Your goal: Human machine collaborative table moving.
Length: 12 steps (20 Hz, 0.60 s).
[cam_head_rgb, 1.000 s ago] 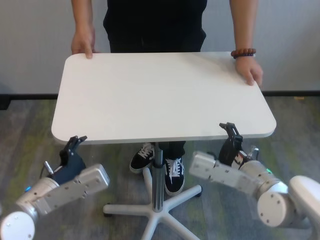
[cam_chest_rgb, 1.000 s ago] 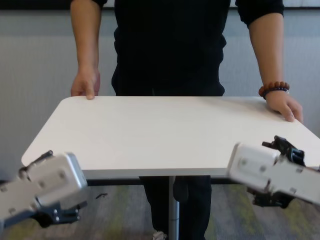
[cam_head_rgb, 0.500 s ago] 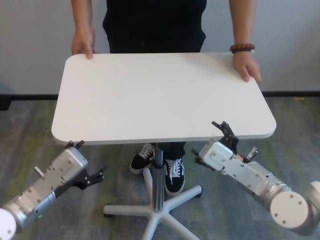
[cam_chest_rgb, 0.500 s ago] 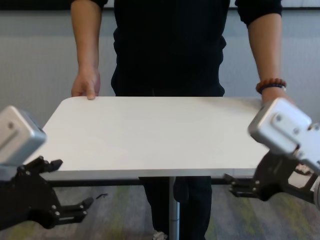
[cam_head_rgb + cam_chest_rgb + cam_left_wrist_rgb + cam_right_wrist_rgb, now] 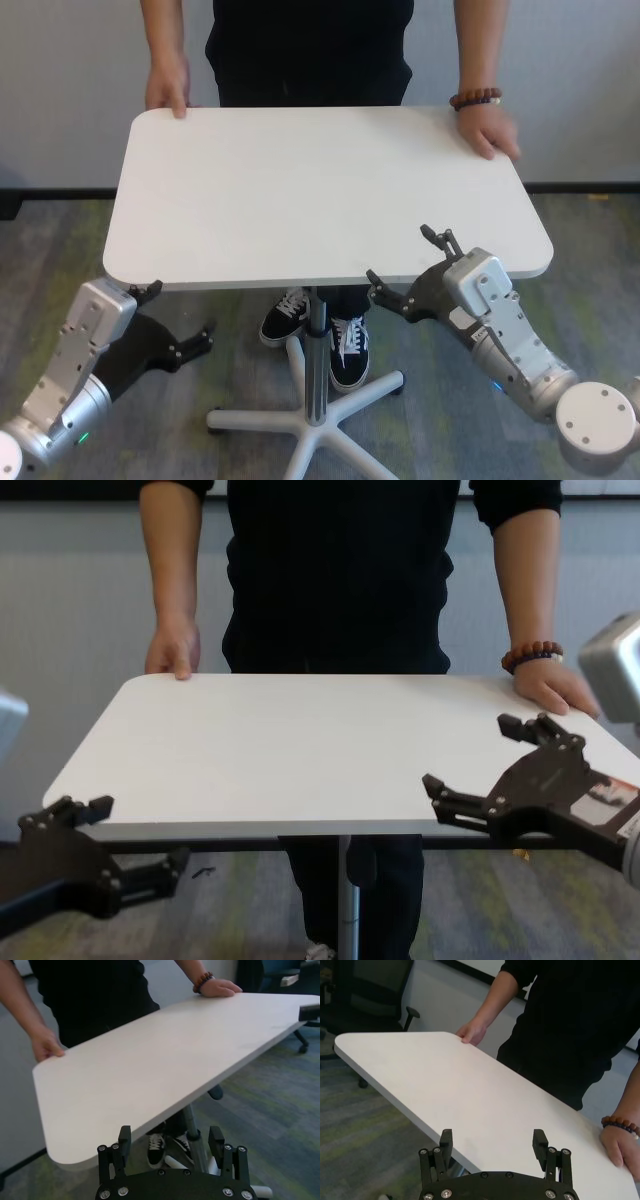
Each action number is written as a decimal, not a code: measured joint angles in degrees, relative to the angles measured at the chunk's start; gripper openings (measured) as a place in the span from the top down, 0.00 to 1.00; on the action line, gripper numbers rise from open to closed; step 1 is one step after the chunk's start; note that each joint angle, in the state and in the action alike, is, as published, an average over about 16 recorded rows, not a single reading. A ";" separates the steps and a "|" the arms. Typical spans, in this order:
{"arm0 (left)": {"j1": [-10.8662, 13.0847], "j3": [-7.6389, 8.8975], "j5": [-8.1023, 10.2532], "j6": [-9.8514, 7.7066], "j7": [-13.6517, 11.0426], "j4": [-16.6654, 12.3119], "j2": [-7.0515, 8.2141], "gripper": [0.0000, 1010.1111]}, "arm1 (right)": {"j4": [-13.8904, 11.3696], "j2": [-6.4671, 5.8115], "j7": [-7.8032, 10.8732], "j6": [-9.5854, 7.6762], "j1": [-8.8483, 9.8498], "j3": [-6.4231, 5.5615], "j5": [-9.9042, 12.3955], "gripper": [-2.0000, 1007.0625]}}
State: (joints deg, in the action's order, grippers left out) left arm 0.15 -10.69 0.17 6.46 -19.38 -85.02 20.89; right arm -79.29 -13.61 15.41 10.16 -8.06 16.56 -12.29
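The white table (image 5: pixel 320 190) stands before me on its centre pole, also seen in the chest view (image 5: pixel 320 745). The human (image 5: pixel 310 40) in black stands at the far side, one hand (image 5: pixel 167 92) on each far corner, the bead-bracelet hand (image 5: pixel 490 132) on the right. My left gripper (image 5: pixel 178 315) is open just below the near left corner (image 5: pixel 75 1150), apart from it. My right gripper (image 5: pixel 401 256) is open at the near right edge, fingers spread wide (image 5: pixel 468 752), with the tabletop (image 5: pixel 485 1100) ahead between them and nothing gripped.
A slim metal pole (image 5: pixel 317 345) and a white star base (image 5: pixel 310 425) sit under the table, with the person's sneakers (image 5: pixel 347 345) beside the pole. Grey-green carpet lies around. A black office chair (image 5: pixel 375 1000) stands off to one side.
Both wrists have rotated, so the open grippers now face the table's near edge. The right gripper has risen toward the edge. The bracelet hand has shifted slightly along the far corner.
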 joint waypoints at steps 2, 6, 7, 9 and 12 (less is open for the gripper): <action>0.37 0.31 0.54 0.52 0.65 -0.59 -0.12 0.01 | 0.62 0.23 0.07 0.49 -0.31 -0.05 1.13 0.01; 0.65 0.34 -0.46 1.58 2.34 -1.56 -0.05 0.01 | 1.86 0.32 -0.23 0.28 -1.24 0.44 1.49 0.01; 0.58 0.25 -0.90 1.74 2.65 -1.64 -0.03 0.01 | 2.15 0.30 -0.31 0.12 -1.49 0.62 1.39 0.01; 0.32 0.03 -1.76 1.90 3.04 -1.63 0.03 0.01 | 2.67 0.26 -0.51 -0.21 -1.97 0.95 1.25 0.01; -0.09 -0.37 -2.83 1.82 3.23 -1.72 0.20 0.01 | 2.85 0.12 -1.10 -0.80 -2.44 1.45 0.86 0.01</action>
State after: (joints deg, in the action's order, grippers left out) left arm 0.06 -11.06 -2.67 8.28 -16.16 -86.74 21.09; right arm -76.44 -13.49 14.31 9.36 -10.50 18.00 -11.43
